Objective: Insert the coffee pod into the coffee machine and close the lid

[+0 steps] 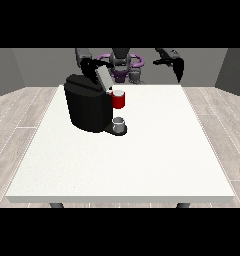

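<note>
The black coffee machine [87, 107] stands on the table's far left part. Its grey lid [103, 78] is tilted up, open. A red pod holder [119, 100] juts from its front, with a small pale top that may be the coffee pod [118, 93]; I cannot tell for sure. The hand at the view's left [93, 64] is just behind and above the lid's upper end, and contact is unclear. The hand at the view's right [178, 67] hangs in the air beyond the table's far right edge, fingers straight and pointing down, holding nothing.
A small grey cup [119, 122] sits on the machine's drip tray below the red holder. The white table [142, 160] stretches towards the camera and to the right of the machine. The robot's torso [121, 65] is behind the far edge.
</note>
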Available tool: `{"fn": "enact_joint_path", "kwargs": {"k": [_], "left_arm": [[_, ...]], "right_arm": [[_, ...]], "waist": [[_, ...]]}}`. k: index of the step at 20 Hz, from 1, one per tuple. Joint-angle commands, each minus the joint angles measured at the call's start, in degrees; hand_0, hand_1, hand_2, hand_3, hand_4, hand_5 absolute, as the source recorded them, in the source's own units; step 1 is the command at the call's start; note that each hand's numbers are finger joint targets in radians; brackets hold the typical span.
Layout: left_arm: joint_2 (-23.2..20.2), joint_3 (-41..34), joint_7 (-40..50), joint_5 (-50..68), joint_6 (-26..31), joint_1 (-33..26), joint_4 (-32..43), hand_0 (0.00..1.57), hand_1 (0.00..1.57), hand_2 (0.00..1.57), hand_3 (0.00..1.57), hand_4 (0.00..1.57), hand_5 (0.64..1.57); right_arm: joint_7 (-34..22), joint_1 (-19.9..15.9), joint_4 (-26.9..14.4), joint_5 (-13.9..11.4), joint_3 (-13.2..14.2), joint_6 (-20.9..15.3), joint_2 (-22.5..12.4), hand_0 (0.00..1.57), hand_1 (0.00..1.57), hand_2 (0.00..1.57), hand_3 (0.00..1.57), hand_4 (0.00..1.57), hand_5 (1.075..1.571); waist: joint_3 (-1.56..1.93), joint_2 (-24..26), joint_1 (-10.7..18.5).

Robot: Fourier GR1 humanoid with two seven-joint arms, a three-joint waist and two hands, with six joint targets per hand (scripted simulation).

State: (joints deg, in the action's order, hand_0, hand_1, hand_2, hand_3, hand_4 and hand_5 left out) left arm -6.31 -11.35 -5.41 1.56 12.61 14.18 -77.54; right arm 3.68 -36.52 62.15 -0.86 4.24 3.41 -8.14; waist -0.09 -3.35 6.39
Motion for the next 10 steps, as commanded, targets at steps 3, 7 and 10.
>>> {"fn": "enact_joint_path", "kwargs": {"k": [3, 7, 10], "left_arm": [[1.6, 2.1, 0.6, -0.6, -1.8, 0.6, -1.0, 0.0, 0.0, 0.0, 0.0, 0.02, 1.571], [-1.5, 0.1, 2.7, 1.1, -0.3, 0.8, 0.5, 0.0, 0.0, 0.0, 0.0, 0.19, 1.571], [-1.0, 0.0, 2.2, 1.1, -1.9, 2.0, 0.9, 0.0, 0.0, 0.0, 0.0, 0.16, 1.571]], "right_arm": [[-1.6, -4.1, -3.6, -1.1, -0.1, -2.0, 1.7, 0.0, 0.0, 0.0, 0.0, 0.0, 1.571], [-1.9, -3.9, -3.5, -2.5, -1.4, -1.6, 1.6, 0.0, 0.0, 0.0, 0.0, 0.18, 1.571], [-2.8, -6.7, -3.7, -2.6, -1.6, 0.9, 0.4, 0.0, 0.0, 0.0, 0.0, 0.21, 1.571]], "waist": [[0.09, -1.2, 2.0], [0.09, -0.4, 1.5], [0.08, -0.5, 0.6]]}}
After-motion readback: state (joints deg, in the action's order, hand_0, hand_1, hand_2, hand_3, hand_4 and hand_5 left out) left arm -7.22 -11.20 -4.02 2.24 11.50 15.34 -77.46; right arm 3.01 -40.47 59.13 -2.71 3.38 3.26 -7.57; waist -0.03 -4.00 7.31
